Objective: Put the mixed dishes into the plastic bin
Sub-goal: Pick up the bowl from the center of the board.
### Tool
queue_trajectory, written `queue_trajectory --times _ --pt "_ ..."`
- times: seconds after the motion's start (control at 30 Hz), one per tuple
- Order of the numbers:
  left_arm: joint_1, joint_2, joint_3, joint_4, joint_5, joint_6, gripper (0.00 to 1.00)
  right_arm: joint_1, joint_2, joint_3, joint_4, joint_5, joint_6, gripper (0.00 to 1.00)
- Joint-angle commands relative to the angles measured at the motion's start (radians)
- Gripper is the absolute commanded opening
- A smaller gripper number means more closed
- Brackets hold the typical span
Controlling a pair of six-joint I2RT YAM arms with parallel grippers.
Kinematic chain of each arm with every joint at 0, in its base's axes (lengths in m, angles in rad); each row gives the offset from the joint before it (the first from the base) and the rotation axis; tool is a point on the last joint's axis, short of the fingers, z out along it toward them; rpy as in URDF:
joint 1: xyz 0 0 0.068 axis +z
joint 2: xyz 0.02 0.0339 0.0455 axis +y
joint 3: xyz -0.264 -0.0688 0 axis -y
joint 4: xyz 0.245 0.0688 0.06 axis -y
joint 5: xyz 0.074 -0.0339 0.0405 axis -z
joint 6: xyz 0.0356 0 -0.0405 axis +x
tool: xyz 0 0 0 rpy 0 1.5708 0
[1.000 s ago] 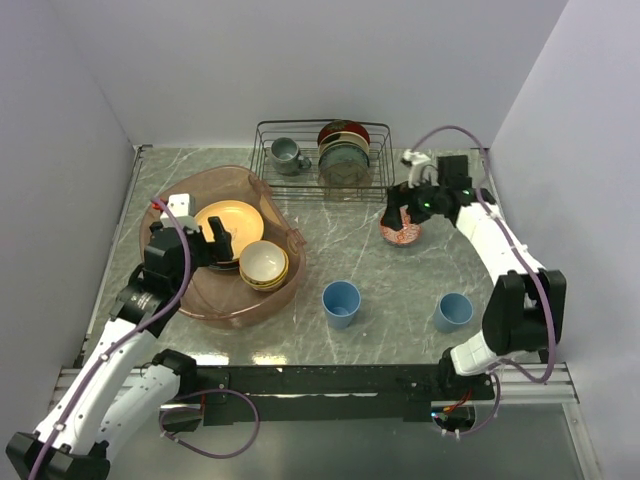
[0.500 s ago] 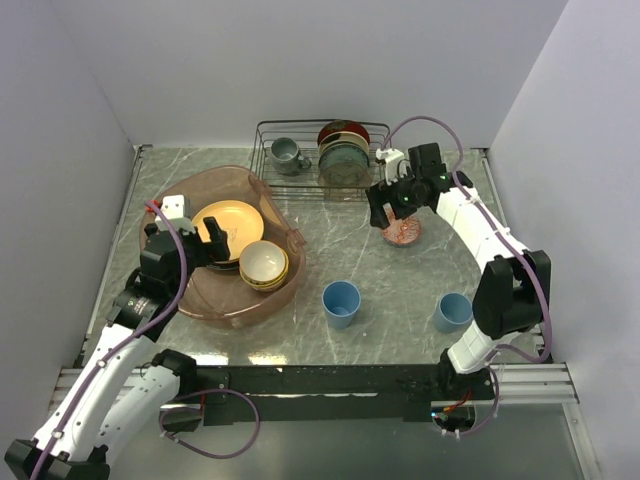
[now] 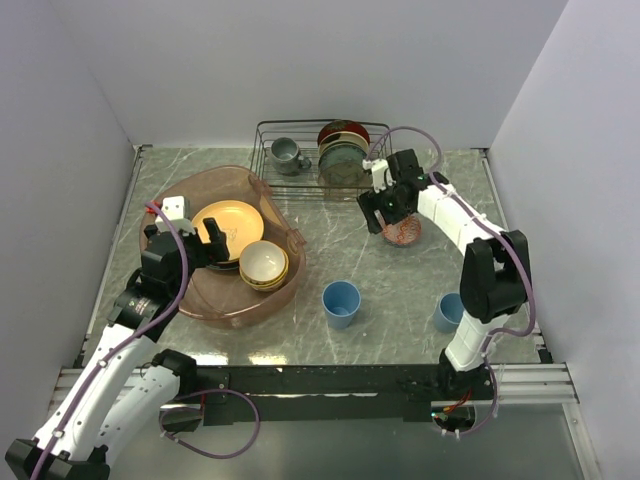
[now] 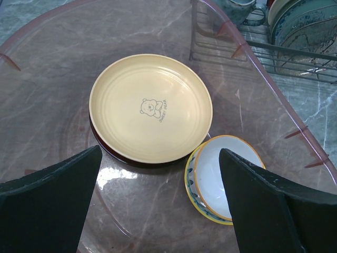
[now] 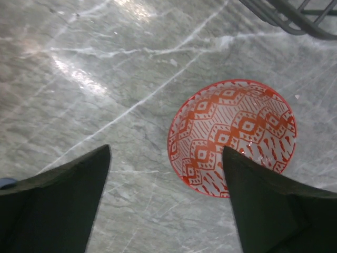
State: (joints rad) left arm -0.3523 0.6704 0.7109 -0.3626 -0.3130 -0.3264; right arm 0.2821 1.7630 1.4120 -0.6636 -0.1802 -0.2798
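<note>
Right wrist view, entry one: the right tool (image 5: 166, 158) is hanging released, jaws spread wide and gripping nothing. Just ahead of it, nearer its right finger than its left, the red-patterned bowl (image 5: 231, 138) is sitting upright on the counter (image 5: 79, 79), apart from both fingers. Beyond the bowl, the wire rack (image 5: 295, 13) is edging into frame.

Entry two: the left tool (image 4: 160, 153) is likewise standing open and empty over the plastic bin (image 4: 42, 121). The yellow-orange plate (image 4: 150, 105) is lying ahead of it, and the cream bowl (image 4: 226, 176) is resting by its right finger.

One light-blue cup (image 3: 341, 300) and the other light-blue cup (image 3: 452, 312) are waiting outside the bin, well behind the right tool.

Hazards, as judged: the bowl is sitting off-centre, so a closing finger may be pushing its rim and skidding or tipping it. Overreaching risks striking the rack.

Surface: grey-green marbled counter, glossy, throwing glare. Room: plain pale walls are enclosing three sides.
</note>
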Motion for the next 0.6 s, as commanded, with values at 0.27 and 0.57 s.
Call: queue_trajectory --times 0.27,0.57 --pt "0.004 0.003 0.001 0.044 -0.009 0.015 0.99 0.005 0.119 -0.018 -0.001 0.101 -0.055 0.39" --pt "0.004 0.000 -0.001 0.045 -0.009 0.015 0.99 0.006 0.168 -0.010 -0.017 0.119 -0.070 0.24"
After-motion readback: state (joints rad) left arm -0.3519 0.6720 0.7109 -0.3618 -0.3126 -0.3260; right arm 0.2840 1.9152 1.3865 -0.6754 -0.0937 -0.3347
